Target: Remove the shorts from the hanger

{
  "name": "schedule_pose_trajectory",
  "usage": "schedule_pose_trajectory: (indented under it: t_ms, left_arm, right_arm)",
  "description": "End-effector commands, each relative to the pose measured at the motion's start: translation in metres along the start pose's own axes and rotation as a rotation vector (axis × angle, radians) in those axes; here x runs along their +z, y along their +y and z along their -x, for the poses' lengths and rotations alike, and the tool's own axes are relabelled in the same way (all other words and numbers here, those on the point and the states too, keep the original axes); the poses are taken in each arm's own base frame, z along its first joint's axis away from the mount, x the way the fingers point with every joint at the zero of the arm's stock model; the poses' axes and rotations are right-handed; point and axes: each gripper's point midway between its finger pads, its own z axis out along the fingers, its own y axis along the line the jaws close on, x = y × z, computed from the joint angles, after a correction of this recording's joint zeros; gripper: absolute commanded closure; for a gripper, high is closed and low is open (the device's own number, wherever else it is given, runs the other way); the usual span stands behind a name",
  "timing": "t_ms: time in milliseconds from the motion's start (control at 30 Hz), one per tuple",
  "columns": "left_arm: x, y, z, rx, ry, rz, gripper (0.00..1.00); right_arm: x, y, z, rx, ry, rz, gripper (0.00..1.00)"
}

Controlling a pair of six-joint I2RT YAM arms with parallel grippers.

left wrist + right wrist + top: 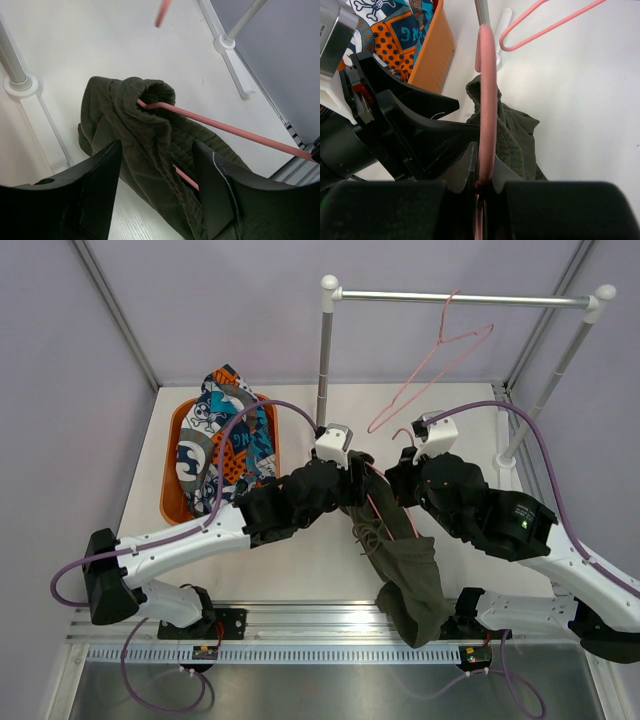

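Observation:
The olive-green shorts (405,570) hang bunched on a pink hanger (378,512) above the table's middle, their legs draping past the front edge. My right gripper (398,480) is shut on the hanger (487,100) and holds it up. My left gripper (355,480) is open, its jaws on either side of the shorts' waistband (140,130), where the hanger bar (225,129) runs through the cloth. The left gripper (157,185) holds nothing. The printed shorts (225,435) lie in the orange basket (175,455) at the left, also in the right wrist view (395,25).
A metal clothes rail (460,298) spans the back right, with posts (325,360) standing on white feet (22,82). An empty pink hanger (440,355) hangs from it, also in the right wrist view (545,25). The basket wall (432,55) is just left of the grippers.

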Motion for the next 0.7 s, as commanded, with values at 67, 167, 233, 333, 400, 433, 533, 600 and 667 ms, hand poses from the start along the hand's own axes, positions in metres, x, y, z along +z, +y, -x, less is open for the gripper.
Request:
schedule_pose_trajectory:
  t_ms: [67, 167, 233, 333, 400, 433, 533, 600, 667]
  left_arm:
    - [0.002, 0.002, 0.019, -0.005, -0.062, 0.049, 0.46]
    - [0.003, 0.007, 0.019, -0.002, -0.065, 0.079, 0.55]
    - [0.002, 0.009, 0.020, 0.003, -0.067, 0.088, 0.64]
    - [0.002, 0.012, 0.022, 0.008, -0.077, 0.109, 0.81]
    - [0.003, 0.015, 0.022, 0.016, -0.080, 0.122, 0.92]
    - [0.003, 0.016, 0.022, 0.019, -0.080, 0.127, 0.95]
    - [0.003, 0.019, 0.023, 0.023, -0.086, 0.145, 1.00]
    - [0.004, 0.021, 0.024, 0.026, -0.092, 0.157, 1.00]
    - [0.005, 0.025, 0.026, 0.025, -0.099, 0.172, 1.00]
  right_arm:
    - [-0.007, 0.005, 0.024, 0.043, -0.073, 0.016, 1.00]
    - [-0.007, 0.005, 0.024, 0.042, -0.072, 0.019, 1.00]
    - [-0.008, 0.005, 0.024, 0.042, -0.073, 0.020, 1.00]
    - [-0.009, 0.005, 0.024, 0.043, -0.072, 0.023, 1.00]
    - [-0.009, 0.006, 0.024, 0.043, -0.070, 0.025, 1.00]
    - [-0.009, 0.005, 0.025, 0.044, -0.072, 0.025, 1.00]
    - [-0.010, 0.006, 0.025, 0.043, -0.070, 0.027, 1.00]
    - [-0.010, 0.005, 0.025, 0.039, -0.069, 0.025, 1.00]
    - [-0.009, 0.006, 0.024, 0.036, -0.064, 0.024, 1.00]
